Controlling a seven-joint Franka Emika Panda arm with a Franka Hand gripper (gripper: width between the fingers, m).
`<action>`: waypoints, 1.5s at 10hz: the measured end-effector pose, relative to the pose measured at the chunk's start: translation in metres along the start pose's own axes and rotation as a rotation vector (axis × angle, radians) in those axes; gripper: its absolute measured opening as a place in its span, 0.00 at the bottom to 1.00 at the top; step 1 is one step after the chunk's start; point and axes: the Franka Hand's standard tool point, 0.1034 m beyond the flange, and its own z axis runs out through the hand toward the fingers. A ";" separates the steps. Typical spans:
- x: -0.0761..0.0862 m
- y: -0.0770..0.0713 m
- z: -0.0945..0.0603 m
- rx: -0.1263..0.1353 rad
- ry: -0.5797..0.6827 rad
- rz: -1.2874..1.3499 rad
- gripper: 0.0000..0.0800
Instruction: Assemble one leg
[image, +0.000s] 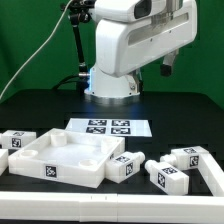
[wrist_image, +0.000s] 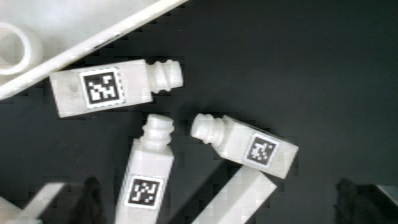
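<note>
Exterior view: the arm (image: 130, 40) rises over the black table (image: 40, 108), beyond the panel (image: 65, 160) and the marker board (image: 107, 127). Wrist view: the leg (wrist_image: 150, 175) lies flat on the table, just beside a second leg (wrist_image: 249, 148) and near a third leg (wrist_image: 114, 86). The gripper (wrist_image: 214, 205) hangs spread wide and empty. It should descend centred on that one leg, with the fingers (wrist_image: 68, 202) straddling its flat sides, clear of the neighbours.

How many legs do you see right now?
4. One leg lies left of the panel in the exterior view; three cluster on its right: one by the panel, one in front, one farthest right. Others may be hidden.
</note>
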 end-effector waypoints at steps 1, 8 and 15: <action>0.000 0.000 0.000 0.000 0.000 0.000 0.81; -0.042 0.034 0.019 -0.127 0.121 -0.302 0.81; -0.084 0.041 0.059 -0.128 0.122 -0.345 0.81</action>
